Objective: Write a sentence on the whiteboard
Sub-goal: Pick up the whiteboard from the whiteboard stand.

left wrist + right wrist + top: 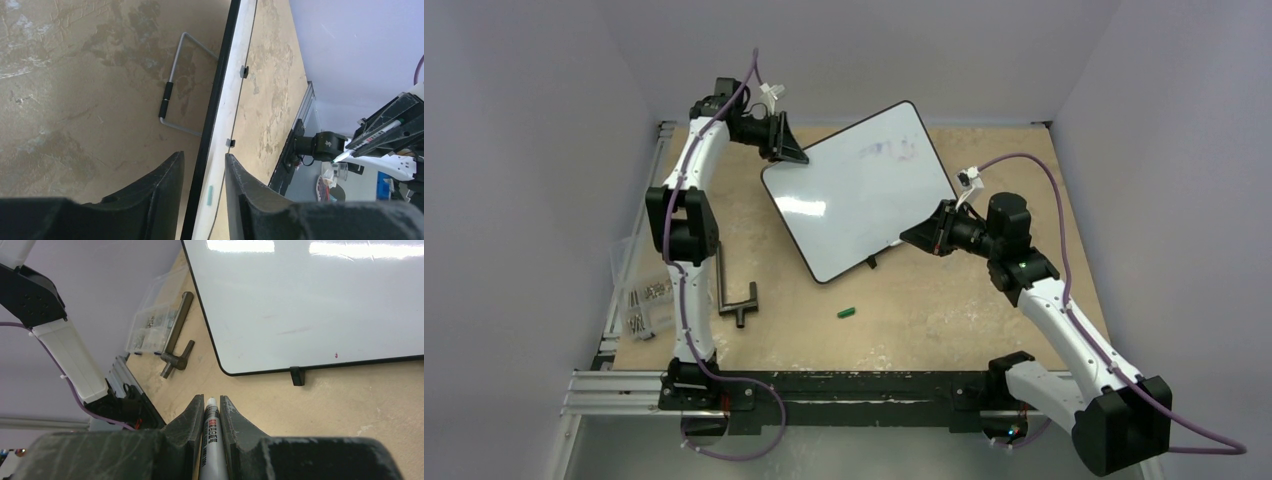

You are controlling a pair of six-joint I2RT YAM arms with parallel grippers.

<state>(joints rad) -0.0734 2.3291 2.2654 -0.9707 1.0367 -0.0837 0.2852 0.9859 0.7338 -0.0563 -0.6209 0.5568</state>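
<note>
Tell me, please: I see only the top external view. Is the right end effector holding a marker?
Observer: Yes. The right wrist view shows the right end effector shut on a marker, tip toward the whiteboard.
Operator: Does the left one grip the board?
Observer: Not firmly. In the left wrist view the left end effector straddles the whiteboard's edge, with a gap on one side.
Operator: Does the board lie flat?
Observer: It seems not. A wire stand shows behind it, so it looks propped up.
</note>
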